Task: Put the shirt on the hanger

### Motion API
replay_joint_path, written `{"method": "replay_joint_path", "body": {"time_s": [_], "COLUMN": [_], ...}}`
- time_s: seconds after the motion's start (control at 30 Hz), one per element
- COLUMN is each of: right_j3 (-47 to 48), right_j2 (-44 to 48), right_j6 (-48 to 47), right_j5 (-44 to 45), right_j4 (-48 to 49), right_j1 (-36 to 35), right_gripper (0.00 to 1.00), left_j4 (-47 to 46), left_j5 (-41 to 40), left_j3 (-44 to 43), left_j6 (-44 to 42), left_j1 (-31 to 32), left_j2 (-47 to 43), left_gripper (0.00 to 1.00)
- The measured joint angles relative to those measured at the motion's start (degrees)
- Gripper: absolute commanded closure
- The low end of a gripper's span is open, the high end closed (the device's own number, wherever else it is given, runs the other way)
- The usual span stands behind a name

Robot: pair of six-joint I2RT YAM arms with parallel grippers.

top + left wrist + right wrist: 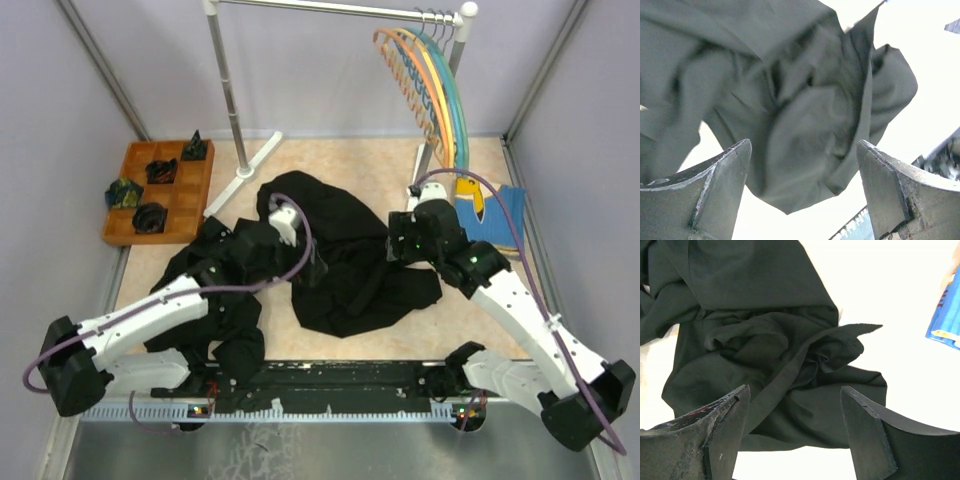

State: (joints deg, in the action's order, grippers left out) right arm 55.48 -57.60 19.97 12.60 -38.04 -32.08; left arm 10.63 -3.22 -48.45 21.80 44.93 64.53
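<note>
The black shirt [345,262] lies crumpled on the table's middle. It also shows in the left wrist view [805,95] and the right wrist view [765,335]. My left gripper [314,270] is open above the shirt's left part; in its own view [804,145] the shirt lies on the table below the fingers. My right gripper [396,246] is open above the shirt's right edge, with fabric below the gap in its view [794,390]. The orange hanger [396,78] hangs on the rail at the back right, leftmost of the hangers.
A yellow hanger [437,80] and teal hangers [457,100] hang beside the orange one on the rack [228,90]. A blue-and-yellow garment [497,212] lies at the right, also in the right wrist view [945,320]. An orange tray [130,165] holds small dark clothes. More black cloth [225,320] lies under my left arm.
</note>
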Motion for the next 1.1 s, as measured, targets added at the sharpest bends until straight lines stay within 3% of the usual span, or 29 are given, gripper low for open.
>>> {"method": "replay_joint_path", "body": {"time_s": [0.23,0.37,0.6,0.87,0.93,1.1], "right_j3": [-5.7,-9.2,-15.4,-16.1,-16.1,-16.1], "right_j2": [7.6,10.3,12.5,14.3,14.6,15.1], "right_j6": [3.2,6.0,8.6,8.5,8.5,8.4], "right_j5": [2.9,1.7,-8.3,-13.8,-14.3,-15.5], "right_j4": [-0.1,0.0,2.1,2.7,2.7,2.9], "right_j1": [0.1,2.3,15.8,18.2,18.3,18.3], "right_gripper": [0.23,0.23,0.23,0.23,0.23,0.23], "left_j4": [0.1,0.1,3.5,16.6,21.4,31.9], "left_j5": [-16.0,-24.8,-36.0,-43.8,-45.5,-48.7], "left_j3": [2.4,-1.6,-11.9,-25.8,-27.8,-28.7], "left_j6": [8.2,11.6,16.7,23.1,26.1,32.8], "left_j1": [23.3,30.6,34.5,36.0,36.1,36.3], "left_j2": [6.3,14.4,30.4,47.0,49.4,51.3], "left_gripper": [0.16,0.19,0.22,0.33,0.39,0.65]}}
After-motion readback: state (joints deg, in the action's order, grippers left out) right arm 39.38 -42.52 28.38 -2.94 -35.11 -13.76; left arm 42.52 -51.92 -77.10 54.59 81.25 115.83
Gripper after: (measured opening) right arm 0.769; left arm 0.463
